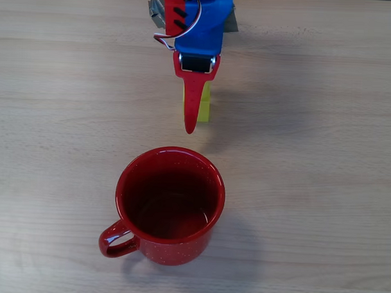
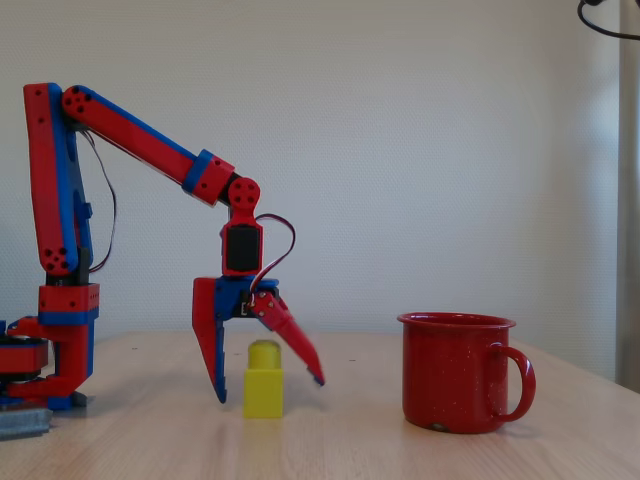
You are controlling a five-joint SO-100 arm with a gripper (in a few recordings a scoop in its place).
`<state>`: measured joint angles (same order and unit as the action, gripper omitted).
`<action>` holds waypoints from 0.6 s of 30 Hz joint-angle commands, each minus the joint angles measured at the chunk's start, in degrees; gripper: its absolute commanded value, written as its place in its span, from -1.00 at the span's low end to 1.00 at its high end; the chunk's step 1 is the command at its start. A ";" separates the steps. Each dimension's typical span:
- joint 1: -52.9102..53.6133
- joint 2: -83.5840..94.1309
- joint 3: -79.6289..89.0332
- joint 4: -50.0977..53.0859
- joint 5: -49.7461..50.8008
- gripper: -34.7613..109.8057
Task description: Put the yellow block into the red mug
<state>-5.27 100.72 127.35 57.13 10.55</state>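
The yellow block stands upright on the table, its stud on top. In the overhead view the yellow block peeks out from under a red finger. My gripper is open and lowered around the block. One finger stands close behind the block, and the other slants out toward the mug. I cannot tell whether either touches the block. From above, the gripper sits just beyond the mug's far rim. The red mug stands upright to the right, handle pointing away from the arm. Nothing shows inside the mug.
The arm's base stands at the left of the fixed view, with a grey clamp at its foot. The wooden table lies bare on both sides of the mug. A white wall stands behind.
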 commanded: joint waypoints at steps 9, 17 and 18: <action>-0.35 0.88 -0.88 -2.64 -0.88 -0.51; 0.70 0.53 -1.93 -2.20 -0.09 -0.52; 0.97 0.79 -2.29 -1.67 0.00 -0.52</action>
<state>-4.83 99.93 127.44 54.67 9.58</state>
